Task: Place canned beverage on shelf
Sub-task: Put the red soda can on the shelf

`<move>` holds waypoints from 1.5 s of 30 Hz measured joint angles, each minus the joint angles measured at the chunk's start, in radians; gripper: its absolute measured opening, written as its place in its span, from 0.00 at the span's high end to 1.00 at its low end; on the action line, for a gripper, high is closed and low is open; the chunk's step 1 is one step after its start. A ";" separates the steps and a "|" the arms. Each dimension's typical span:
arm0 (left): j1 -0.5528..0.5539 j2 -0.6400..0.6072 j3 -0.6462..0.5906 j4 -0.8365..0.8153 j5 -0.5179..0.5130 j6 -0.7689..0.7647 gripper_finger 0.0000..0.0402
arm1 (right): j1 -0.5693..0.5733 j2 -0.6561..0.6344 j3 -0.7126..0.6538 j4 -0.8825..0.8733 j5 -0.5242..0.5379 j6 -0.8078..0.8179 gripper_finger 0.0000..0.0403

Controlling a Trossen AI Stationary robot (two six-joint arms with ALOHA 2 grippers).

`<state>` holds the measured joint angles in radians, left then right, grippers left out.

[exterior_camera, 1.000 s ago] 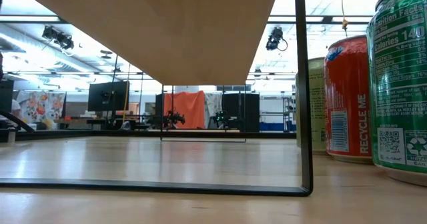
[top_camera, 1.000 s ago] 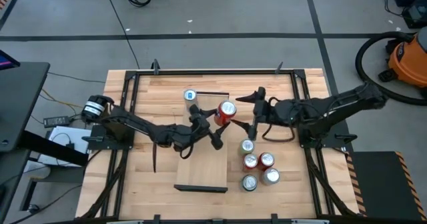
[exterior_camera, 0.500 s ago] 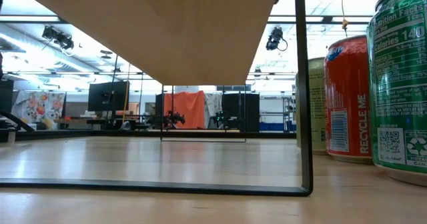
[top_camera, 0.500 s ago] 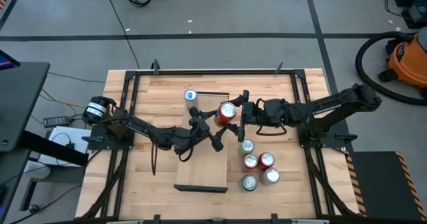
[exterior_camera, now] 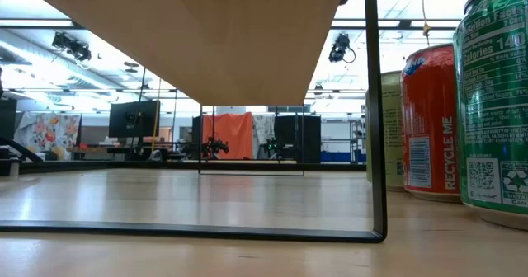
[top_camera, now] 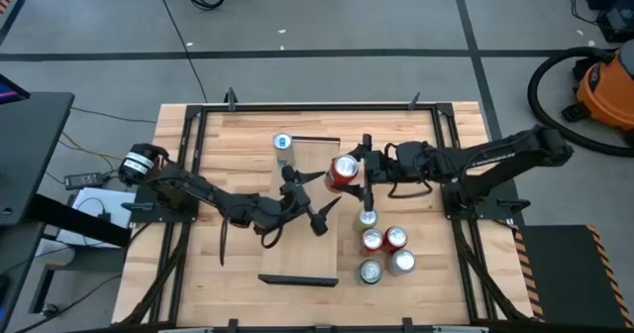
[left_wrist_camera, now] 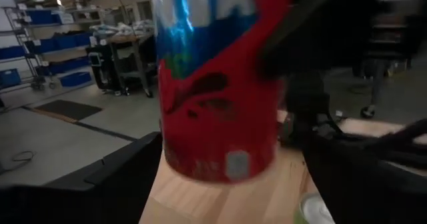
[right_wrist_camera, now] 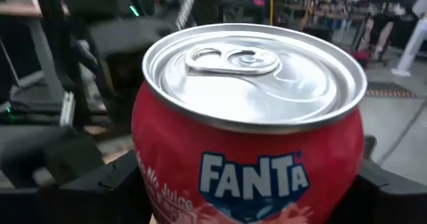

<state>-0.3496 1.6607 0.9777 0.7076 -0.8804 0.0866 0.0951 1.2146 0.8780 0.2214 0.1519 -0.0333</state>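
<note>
A red Fanta can (top_camera: pixel 343 168) is held upright in the air above the right edge of the shelf (top_camera: pixel 297 254), a long light-wood plank with dark end trim. My right gripper (top_camera: pixel 360 170) reaches in from the table's right and is shut on this can (right_wrist_camera: pixel 247 137). My left gripper (top_camera: pixel 312 200) is open over the shelf, just near-left of the can, and touches nothing. In the left wrist view the can (left_wrist_camera: pixel 213 97) is ahead of my open fingers. A blue-topped can (top_camera: pixel 282 142) stands on the shelf's far end. My right gripper holds the red can by its side wall (right_wrist_camera: pixel 143 151), one finger on each side, pinched between the two fingers (right_wrist_camera: pixel 80 177). The fingers come level from the table's right. The can is upright, its bottom (left_wrist_camera: pixel 220 174) well above the shelf's wood.
Several cans (top_camera: pixel 381 249) stand grouped on the slatted tabletop right of the shelf, just near of my right gripper; they also show in the low view (exterior_camera: pixel 487 104). The shelf's underside (exterior_camera: pixel 206 38) and its dark leg frame (exterior_camera: pixel 375 112) fill the low view.
My right gripper has moved toward the table's left up to the red can and taken hold of it. My left gripper has let go of the can and drawn back toward the near-left. The can has shifted slightly toward the right and stays upright.
</note>
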 joint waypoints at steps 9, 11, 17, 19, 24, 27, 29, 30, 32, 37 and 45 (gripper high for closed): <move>-0.168 -0.146 -0.001 -0.206 -0.154 -0.023 0.04 | -0.087 -0.016 0.004 -0.029 -0.147 0.004 0.20; -0.219 -0.170 -0.001 -0.221 -0.227 -0.023 0.04 | -0.106 0.012 0.006 -0.020 -0.167 0.005 0.20; -0.346 -0.207 -0.001 -0.222 -0.286 -0.035 0.04 | -0.182 0.088 0.006 0.021 -0.214 -0.046 0.20; -0.380 -0.224 -0.001 -0.229 -0.286 -0.040 0.04 | -0.215 0.117 0.008 0.057 -0.256 -0.038 0.20; -0.423 -0.231 -0.001 -0.230 -0.279 -0.040 0.04 | -0.266 0.208 0.057 0.030 -0.304 -0.039 0.20; -0.427 -0.232 -0.002 -0.224 -0.245 -0.034 0.04 | -0.276 0.265 0.117 0.001 -0.305 -0.062 0.20; -0.427 -0.231 -0.002 -0.227 -0.242 -0.033 0.04 | -0.282 0.297 0.154 -0.041 -0.305 -0.075 0.19; -0.427 -0.231 -0.002 -0.228 -0.241 -0.031 0.04 | -0.283 0.310 0.171 -0.057 -0.305 -0.081 0.19; -0.427 -0.231 -0.002 -0.227 -0.241 -0.030 0.04 | -0.288 0.329 0.188 -0.064 -0.306 -0.095 0.19; -0.429 -0.231 -0.002 -0.230 -0.243 -0.027 0.04 | -0.306 0.361 0.187 -0.060 -0.319 -0.108 0.19; -0.426 -0.231 -0.002 -0.225 -0.245 -0.019 0.04 | -0.340 0.394 0.188 -0.020 -0.384 -0.098 0.16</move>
<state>-0.7753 1.4299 0.9760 0.4829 -1.1252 0.0673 -0.2447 1.6081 1.0660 0.2009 -0.2321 -0.1314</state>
